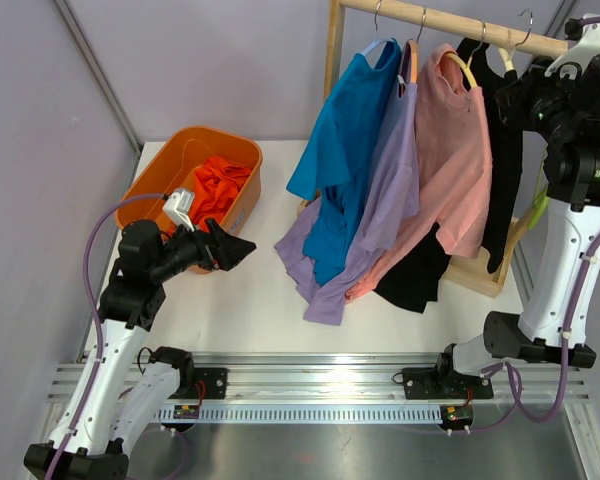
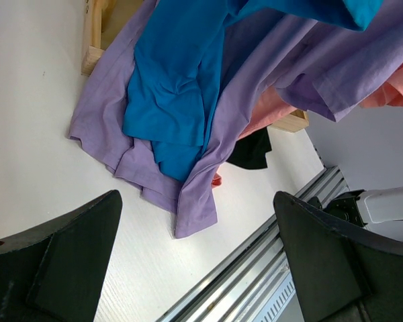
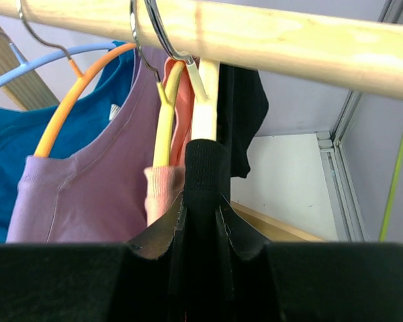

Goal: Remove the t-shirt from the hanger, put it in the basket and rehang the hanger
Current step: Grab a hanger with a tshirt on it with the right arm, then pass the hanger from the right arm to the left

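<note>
No readable text anywhere

Robot lab cell; grey partition walls (image 1: 40, 150); aluminium mounting rail (image 1: 320, 375); white table (image 1: 250, 310)

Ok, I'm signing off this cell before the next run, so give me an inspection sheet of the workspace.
Surface: white table, shirt hems draped on it.
Job's things: black t-shirt on cream hanger, lifted off wooden rail.
Clutter: blue t-shirt, purple t-shirt, pink t-shirt on the rail; orange bin holding orange garment.
Grippers: left gripper open, above the table; right gripper shut on the black t-shirt's shoulder.
Cables: lilac cable along each arm.
Surroundings: grey wall, aluminium rail at near edge.
</note>
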You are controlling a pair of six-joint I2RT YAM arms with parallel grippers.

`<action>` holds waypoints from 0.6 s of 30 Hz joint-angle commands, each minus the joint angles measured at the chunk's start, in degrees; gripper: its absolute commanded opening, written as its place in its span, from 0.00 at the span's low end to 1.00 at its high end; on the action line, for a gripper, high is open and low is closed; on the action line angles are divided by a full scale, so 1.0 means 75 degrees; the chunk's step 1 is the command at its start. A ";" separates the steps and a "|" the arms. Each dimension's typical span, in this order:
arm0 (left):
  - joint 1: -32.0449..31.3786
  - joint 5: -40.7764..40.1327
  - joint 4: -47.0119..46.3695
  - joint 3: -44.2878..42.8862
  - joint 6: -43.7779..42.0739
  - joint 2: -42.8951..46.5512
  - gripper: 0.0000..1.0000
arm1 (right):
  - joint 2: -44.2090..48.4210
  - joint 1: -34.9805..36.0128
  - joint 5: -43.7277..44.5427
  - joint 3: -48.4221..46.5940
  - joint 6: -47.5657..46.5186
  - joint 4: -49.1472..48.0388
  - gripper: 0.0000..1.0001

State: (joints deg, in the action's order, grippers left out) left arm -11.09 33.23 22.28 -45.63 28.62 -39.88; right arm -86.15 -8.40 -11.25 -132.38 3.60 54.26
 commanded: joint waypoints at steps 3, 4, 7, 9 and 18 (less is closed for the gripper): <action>-0.0068 0.0104 -0.0510 -0.0186 0.0051 0.0043 0.99 | 0.1171 -0.0051 -0.0070 0.0539 -0.0314 -0.1351 0.00; -0.0079 0.0150 -0.0522 -0.0163 0.0039 0.0067 0.99 | 0.1360 -0.0051 -0.0117 0.1016 -0.0350 -0.1445 0.00; -0.0161 0.0256 -0.0545 -0.0127 -0.0019 0.0079 0.99 | 0.1970 -0.0051 -0.0188 0.1734 -0.0665 -0.1493 0.00; -0.0290 0.0268 -0.0592 -0.0127 -0.0019 0.0032 0.99 | 0.2367 -0.0051 -0.0176 0.1981 -0.0853 -0.1329 0.00; -0.1543 -0.0352 -0.0663 -0.0268 -0.0066 -0.0296 0.99 | 0.4357 -0.0051 -0.1032 0.4274 -0.2513 -0.0136 0.00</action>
State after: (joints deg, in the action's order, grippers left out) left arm -19.59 32.71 20.34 -45.65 28.56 -41.30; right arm -59.31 -8.60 -15.57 -105.01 -6.42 53.36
